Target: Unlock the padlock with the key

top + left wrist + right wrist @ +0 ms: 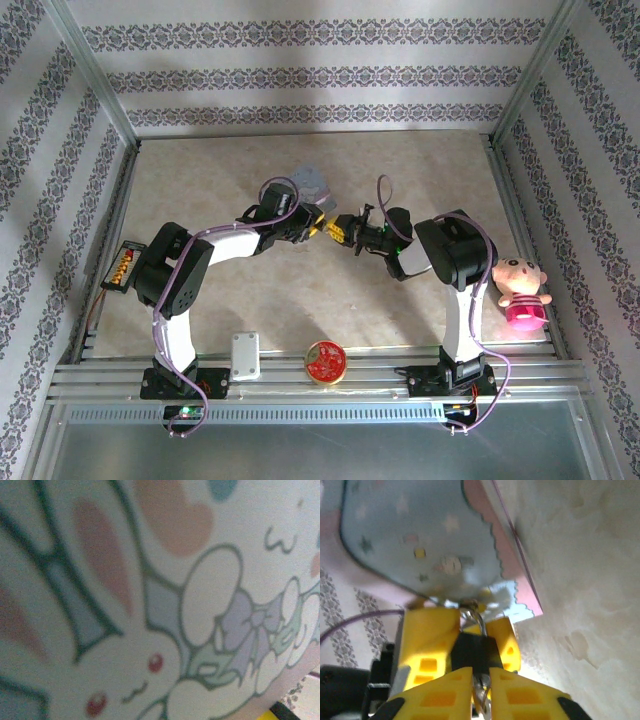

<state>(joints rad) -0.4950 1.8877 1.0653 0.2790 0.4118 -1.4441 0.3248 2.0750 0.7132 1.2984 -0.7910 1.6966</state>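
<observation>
From above, the two arms meet over the middle of the table. The left gripper (316,227) and the right gripper (340,231) stand nose to nose, with the pale blue cartoon tin (312,182) tipped up just behind the left one. The left wrist camera looks at the tin's rabbit print from very close, and it is blurred. In the right wrist view the small dark padlock (472,651) sits clamped between the left gripper's yellow fingers (427,640). Its shackle (469,614) is looped through the tin's clasp. The right gripper's fingers pinch the key (480,697), whose tip meets the underside of the lock. The shackle looks seated in the body, so the key seems to be in, with the turn and release probably left to do.
</observation>
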